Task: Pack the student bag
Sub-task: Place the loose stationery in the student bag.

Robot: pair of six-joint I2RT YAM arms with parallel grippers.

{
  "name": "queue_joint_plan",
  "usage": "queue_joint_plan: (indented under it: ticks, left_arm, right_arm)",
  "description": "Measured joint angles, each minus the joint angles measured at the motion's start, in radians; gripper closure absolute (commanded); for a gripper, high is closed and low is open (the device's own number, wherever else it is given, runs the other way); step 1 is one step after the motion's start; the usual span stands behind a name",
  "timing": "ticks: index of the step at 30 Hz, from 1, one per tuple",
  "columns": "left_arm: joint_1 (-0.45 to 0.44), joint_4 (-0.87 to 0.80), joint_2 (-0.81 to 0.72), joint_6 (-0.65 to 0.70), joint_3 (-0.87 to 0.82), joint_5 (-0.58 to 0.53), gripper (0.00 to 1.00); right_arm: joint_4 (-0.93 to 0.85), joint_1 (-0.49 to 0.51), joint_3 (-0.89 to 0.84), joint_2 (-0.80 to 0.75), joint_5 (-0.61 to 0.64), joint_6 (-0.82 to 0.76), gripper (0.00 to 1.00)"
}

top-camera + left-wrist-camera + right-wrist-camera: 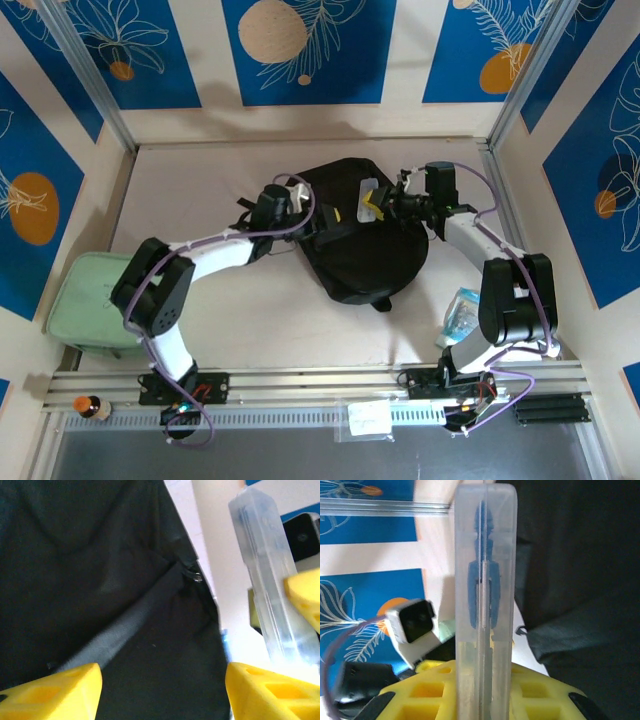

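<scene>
Top external view has the large black soft fabric backpack lying on the pale desk between the two arms. Just above its dark cloth the left tool hangs released, yellow fingers apart on nothing. Opposite, the right tool is clenched on a translucent flat plastic case, which juts straight out past its fingers, above the backpack.

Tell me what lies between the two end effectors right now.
Black fabric of the student bag, seen from the top view; the right end effector holds a clear case over it.
</scene>
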Motion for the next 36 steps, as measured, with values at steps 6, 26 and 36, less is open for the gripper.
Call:
queue_joint_plan:
  ticks: [6,26,36]
  left_arm:
    - [0.0,-0.212,0.117,0.247,0.18,-0.06,0.48]
    - [-0.006,-0.334,0.182,0.543,0.221,0.083,0.9]
    - [-0.008,-0.383,0.151,0.665,0.216,0.134,0.8]
  right_arm:
    - [-0.146,0.006,0.068,0.022,0.008,-0.053,0.87]
    - [-0.37,0.053,0.174,0.172,-0.019,-0.161,0.87]
    - [-0.492,0.064,0.196,0.228,-0.056,-0.229,0.86]
